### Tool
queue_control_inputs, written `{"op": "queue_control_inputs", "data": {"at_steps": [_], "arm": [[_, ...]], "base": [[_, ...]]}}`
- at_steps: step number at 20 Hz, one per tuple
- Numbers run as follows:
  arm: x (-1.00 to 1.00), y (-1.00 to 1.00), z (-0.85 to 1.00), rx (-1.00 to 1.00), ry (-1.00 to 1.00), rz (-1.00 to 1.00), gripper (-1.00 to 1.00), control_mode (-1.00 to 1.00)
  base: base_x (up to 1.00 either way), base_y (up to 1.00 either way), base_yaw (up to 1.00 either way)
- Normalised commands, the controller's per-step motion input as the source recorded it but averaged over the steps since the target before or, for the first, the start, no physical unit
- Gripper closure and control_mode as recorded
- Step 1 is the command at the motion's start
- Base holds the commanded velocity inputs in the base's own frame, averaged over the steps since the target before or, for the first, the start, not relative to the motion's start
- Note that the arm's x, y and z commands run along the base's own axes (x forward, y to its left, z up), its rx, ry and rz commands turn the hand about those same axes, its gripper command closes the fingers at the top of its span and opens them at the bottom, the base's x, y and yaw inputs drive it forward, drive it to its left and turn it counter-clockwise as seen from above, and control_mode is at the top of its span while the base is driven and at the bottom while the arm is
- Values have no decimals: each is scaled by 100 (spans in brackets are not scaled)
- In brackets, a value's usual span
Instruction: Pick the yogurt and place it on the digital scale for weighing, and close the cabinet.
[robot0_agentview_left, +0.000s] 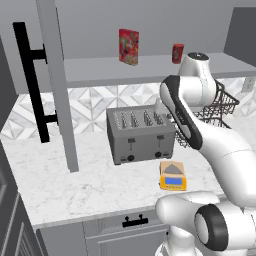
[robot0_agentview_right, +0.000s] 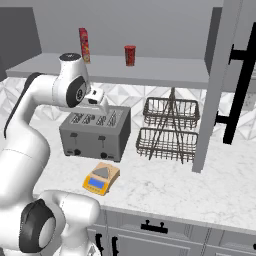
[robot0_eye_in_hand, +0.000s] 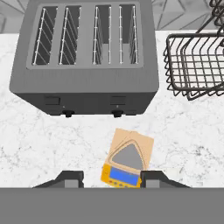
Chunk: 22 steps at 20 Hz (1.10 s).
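Note:
The yogurt (robot0_agentview_left: 177, 53) (robot0_agentview_right: 130, 55), a small red cup, stands upright on the shelf of the open cabinet (robot0_agentview_left: 57, 85) (robot0_agentview_right: 217, 85). Both cabinet doors swing out toward me, their black bar handles facing outward. The digital scale (robot0_agentview_left: 173, 175) (robot0_agentview_right: 101, 178) (robot0_eye_in_hand: 127, 164), yellow-orange with a grey plate and blue display, lies on the marble counter in front of the toaster. My gripper (robot0_agentview_right: 104, 107) (robot0_eye_in_hand: 113, 178) hangs above the toaster's front, pointing down at the scale. It is open, with nothing between its fingers.
A grey four-slot toaster (robot0_agentview_left: 140, 135) (robot0_agentview_right: 95, 132) (robot0_eye_in_hand: 85, 57) stands behind the scale. A two-tier wire basket rack (robot0_agentview_left: 215, 107) (robot0_agentview_right: 167, 130) (robot0_eye_in_hand: 197, 65) sits to its right. A taller red patterned box (robot0_agentview_left: 128, 46) (robot0_agentview_right: 84, 45) shares the shelf. Grey drawers (robot0_agentview_left: 135, 220) (robot0_agentview_right: 155, 227) run below the counter.

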Motion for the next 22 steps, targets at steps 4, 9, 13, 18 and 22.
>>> {"op": "queue_control_inputs", "data": {"at_steps": [4,9,13,18,22], "arm": [[-35,0,0,0,-9,0,-100,-100],[-59,1,14,0,-24,0,-100,-100],[-41,0,68,-2,-23,-4,-100,-100],[-24,0,79,-3,-6,-5,-100,-100],[-11,0,68,-5,-5,-7,-100,-100]], "base": [[0,0,0],[0,0,0],[0,0,0],[0,0,0],[0,0,0]]}}
